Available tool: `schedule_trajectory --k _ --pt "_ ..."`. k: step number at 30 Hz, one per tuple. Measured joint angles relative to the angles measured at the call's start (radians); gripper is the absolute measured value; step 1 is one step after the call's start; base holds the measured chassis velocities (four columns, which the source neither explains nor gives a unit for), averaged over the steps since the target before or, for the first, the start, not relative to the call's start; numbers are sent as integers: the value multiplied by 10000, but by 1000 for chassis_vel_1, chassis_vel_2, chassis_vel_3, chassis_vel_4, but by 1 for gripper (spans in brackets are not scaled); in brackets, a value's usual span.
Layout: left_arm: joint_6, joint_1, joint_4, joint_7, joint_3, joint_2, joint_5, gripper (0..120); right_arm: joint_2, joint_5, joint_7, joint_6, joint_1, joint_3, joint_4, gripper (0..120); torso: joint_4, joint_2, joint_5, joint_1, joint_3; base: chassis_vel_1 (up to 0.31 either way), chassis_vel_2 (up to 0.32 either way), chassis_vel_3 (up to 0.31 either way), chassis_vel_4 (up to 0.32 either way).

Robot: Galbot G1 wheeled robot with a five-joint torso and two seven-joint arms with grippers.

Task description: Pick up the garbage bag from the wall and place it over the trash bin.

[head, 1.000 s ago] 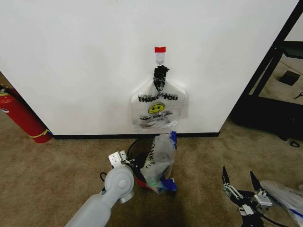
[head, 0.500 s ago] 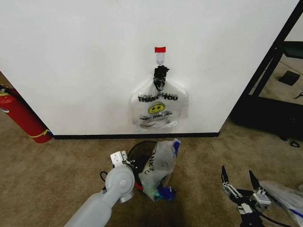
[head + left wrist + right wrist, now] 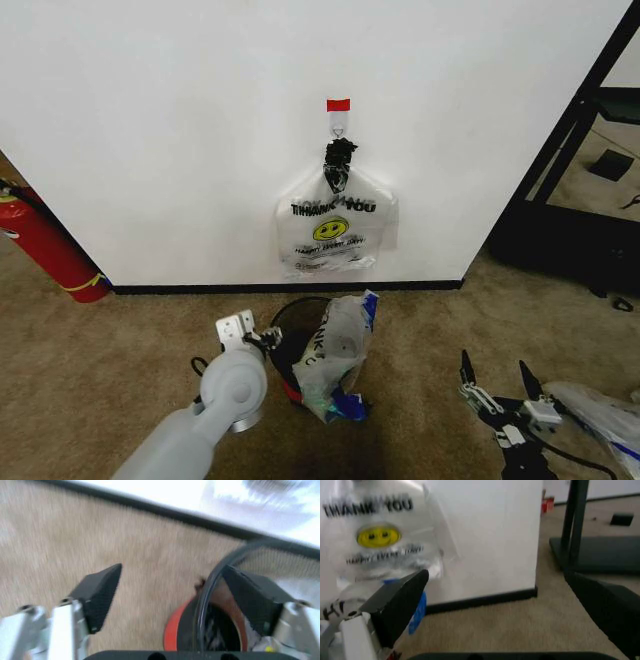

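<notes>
1. Garbage bag (image 3: 335, 352), thin and translucent with blue patches and black lettering, hangs draped over the far-right part of the trash bin (image 3: 290, 330) rim and down its outside; its long axis runs roughly top to bottom, and the bin mouth on the robot's left side looks uncovered.
2. Left gripper (image 3: 262, 338) sits at the bin's left rim, just beside the bag and the nearer of the two; the bag lies to its right across the opening.
3. In the left wrist view the left gripper (image 3: 172, 592) has its pads spread wide and holds nothing; the bin's black rim (image 3: 212, 581) passes between the pads, close to one of them.
4. Right gripper (image 3: 497, 385) hangs low over the carpet, well apart to the right of the bin; its fingers are splayed and empty.
5. Judging from this, the open bin side lies toward the left arm.
</notes>
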Motion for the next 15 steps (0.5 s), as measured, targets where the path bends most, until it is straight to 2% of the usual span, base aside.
schedule_trajectory --k 2,3,4,6,8,10,11,12,14,15 --pt "-54 330 -499 694 -63 289 830 95 -389 -74 512 -1077 384 -476 360 100 4 0 1 0 0 0 0 0 0" --pt "-62 370 -554 762 -64 315 909 97 -481 -68 643 -1298 483 -596 430 100 7 0 2 0 0 0 0 0 0" --pt "-135 749 -1062 1362 -26 561 1590 100 -923 72 1268 -2358 1043 -1260 686 100 8 1 0 0 0 0 0 0 0" --pt "-143 852 -1213 1522 7 624 1770 100 -1041 182 1456 -2727 1256 -1478 745 100 9 0 1 -1 0 0 0 0 0" --pt "-136 911 -1493 1978 360 802 2258 100 -1221 647 1833 -3841 1769 -1948 952 100 20 0 7 -1 0 0 0 0 0" --pt "-131 604 -1440 2276 797 865 2497 100 -1182 893 1980 -4392 1849 -2055 1100 100 9 0 -1 0 1 0 0 0 0" --pt "-131 488 -1435 2431 957 889 2669 100 -1181 1077 2050 -4746 1979 -2138 1108 100 -16 0 -10 0 0 0 0 0 0" --pt "-125 470 -1451 2534 1074 930 2777 100 -1263 1327 2099 -5094 2328 -2314 976 100 -11 0 4 0 0 0 0 0 0" --pt "-110 481 -1495 2579 1100 989 2808 100 -1411 1750 2166 -5544 2934 -2550 716 100 5 0 3 0 0 0 0 0 0" --pt "-110 481 -1495 2579 1100 989 2808 100 -1411 1750 2166 -5544 2934 -2550 716 100 5 0 3 0 0 0 0 0 0"
